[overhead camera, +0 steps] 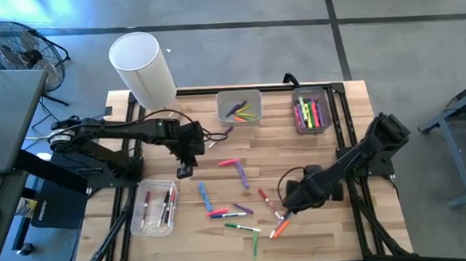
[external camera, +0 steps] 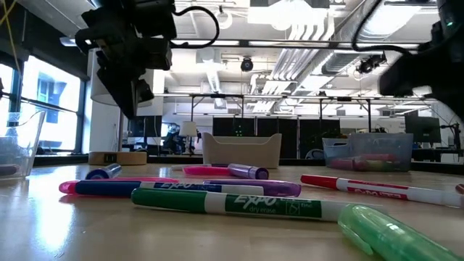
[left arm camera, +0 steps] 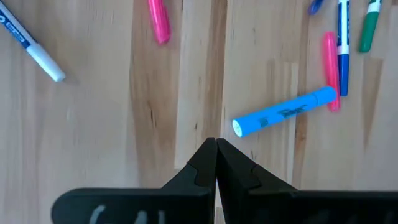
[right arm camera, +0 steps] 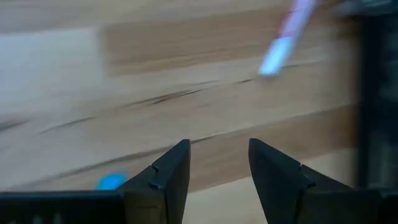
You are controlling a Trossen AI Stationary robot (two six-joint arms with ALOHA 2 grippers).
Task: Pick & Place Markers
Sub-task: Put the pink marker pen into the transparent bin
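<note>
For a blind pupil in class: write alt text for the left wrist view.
The left gripper, shut and empty, hangs over the pale wooden table. A bright blue plastic marker lies just beyond it; pink, green and white-barrelled markers lie farther off.

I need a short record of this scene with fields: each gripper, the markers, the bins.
left gripper: shut, empty, above the table near a blue marker
right gripper: open, empty, low over the wood by the loose markers
bins: two at the far edge and one near left, all holding markers
white cylinder: far left corner
</note>
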